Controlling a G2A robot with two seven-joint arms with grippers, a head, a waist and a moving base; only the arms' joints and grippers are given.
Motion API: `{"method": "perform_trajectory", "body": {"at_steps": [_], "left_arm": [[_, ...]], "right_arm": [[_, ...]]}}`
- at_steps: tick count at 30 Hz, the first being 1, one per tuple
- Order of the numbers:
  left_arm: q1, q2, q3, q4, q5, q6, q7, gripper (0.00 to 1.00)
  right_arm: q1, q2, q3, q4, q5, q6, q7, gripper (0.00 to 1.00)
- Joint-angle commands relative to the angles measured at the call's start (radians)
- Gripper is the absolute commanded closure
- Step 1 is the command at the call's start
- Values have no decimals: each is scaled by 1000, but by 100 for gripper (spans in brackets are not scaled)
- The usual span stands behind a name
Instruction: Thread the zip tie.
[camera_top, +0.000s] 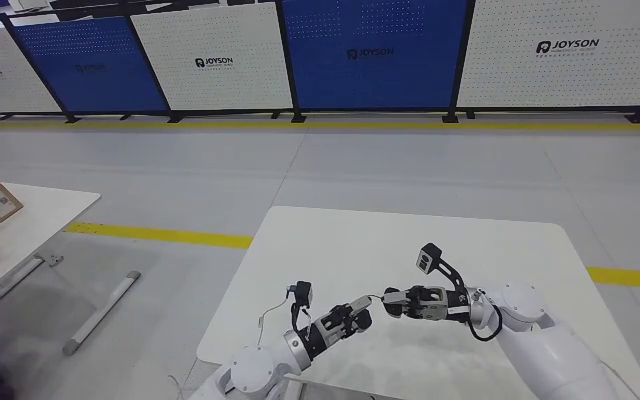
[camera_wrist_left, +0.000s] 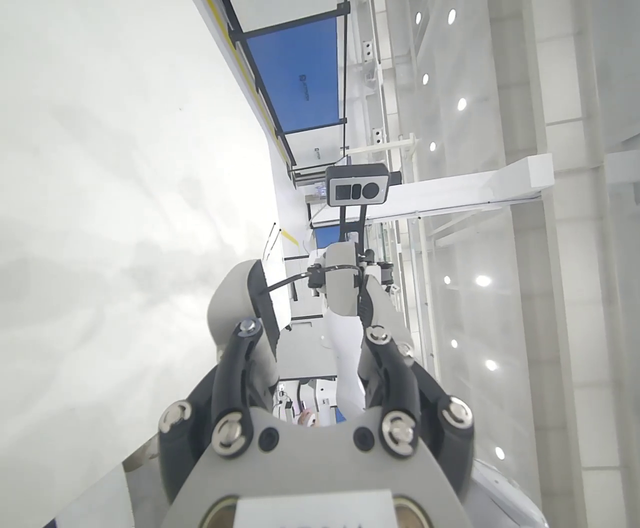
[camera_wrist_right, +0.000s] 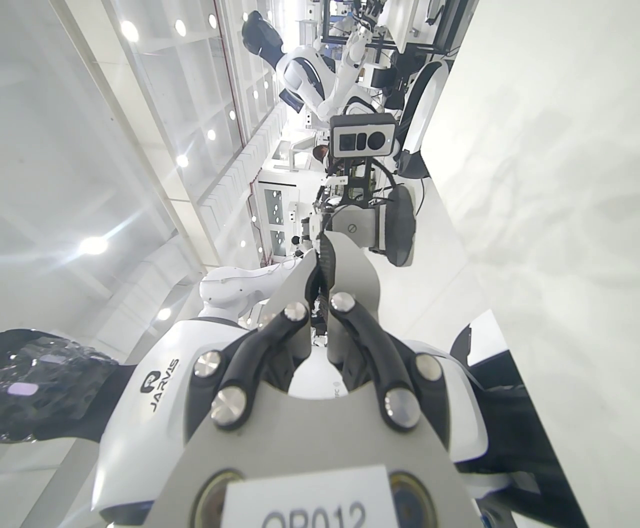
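White tabletop (camera_top: 330, 240) lies under both arms, and over its near part you have the 2 grippers meeting tip to tip. Your left gripper (camera_top: 355, 317) comes in from the near left with its jaws spread and gripping nothing. In the left wrist view its 2 black-padded fingers (camera_wrist_left: 261, 295) stand wide, with the tip of the other arm's gripper between them. Your right gripper (camera_top: 393, 300) comes in from the right with its jaws pressed together, pinched on the thin black plastic zip tie (camera_wrist_left: 287, 282). That zip tie is held up off the table in the gap between the 2 grippers. It curves over the right gripper's tip, and its strap runs out to the pad of 1 left finger; you cannot tell whether it touches that pad. Just behind each gripper a small black wrist camera stands on a stalk, the right arm's (camera_top: 430, 258) higher than the left arm's (camera_top: 302, 294). Beyond the table you see pale grey floor (camera_top: 400, 165) crossed by a yellow line (camera_top: 150, 235), with a second white table (camera_top: 50, 210) off to the left. Farthest back, a row of blue and white perforated panels (camera_top: 375, 50) closes the room.
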Motion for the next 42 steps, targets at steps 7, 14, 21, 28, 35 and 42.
{"method": "perform_trajectory", "body": {"at_steps": [7, 14, 21, 28, 35, 42], "left_arm": [[36, 1, -22, -32, -70, -90, 1, 0], [38, 0, -40, -41, -92, -98, 51, 0], [35, -1, -34, -40, -101, -88, 53, 0], [-2, -13, -5, -40, -125, -72, 130, 0], [-28, -18, 9, -29, -118, -40, 160, 0], [-34, -19, 20, -25, -103, -37, 147, 0]], "right_arm": [[0, 0, 0, 0, 0, 0, 0, 100], [0, 0, 0, 0, 0, 0, 0, 100], [0, 0, 0, 0, 0, 0, 0, 100], [0, 0, 0, 0, 0, 0, 0, 100], [0, 0, 0, 0, 0, 0, 0, 100], [0, 0, 0, 0, 0, 0, 0, 100]]}}
